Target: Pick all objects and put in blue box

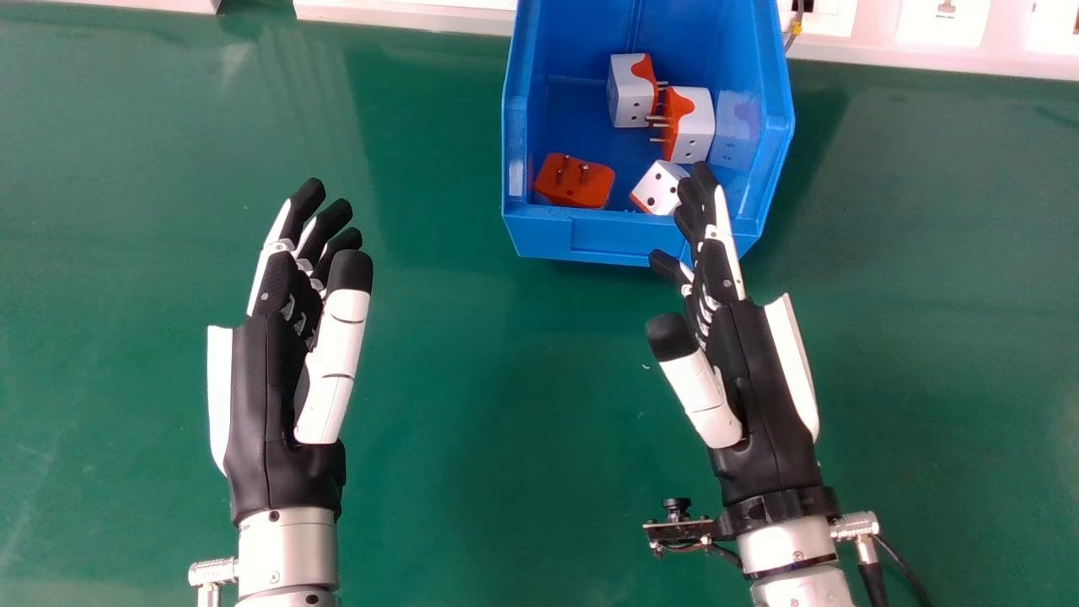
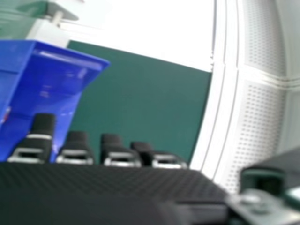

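From where I'm standing, the picking looks done or very nearly so: four plug adaptors lie in the blue box (image 1: 614,236) at the far side of the green table (image 1: 506,421). Two of them, the upper white-and-orange adaptor (image 1: 628,94) and the lower white-and-orange adaptor (image 1: 693,126), sit close with their pins pointing at one another; nearer the front wall are the orange adaptor (image 1: 575,187), pins up, and the white adaptor (image 1: 656,187), holes up. The right hand (image 1: 759,362) is spread with nothing in its grasp, its fingertips over the box's near right corner, though whether they brush the rim I can't tell. The left hand (image 1: 261,371) is likewise loose and unburdened, over the table well to the left of the box. The step now, I'd say, is a tidy retreat. I'd lift the right hand straight up first, so the fingers rise above the front wall, then draw it back slowly, without curling; pulling back low might hook the rim and drag the box, or nudge the white adaptor beside those fingertips.
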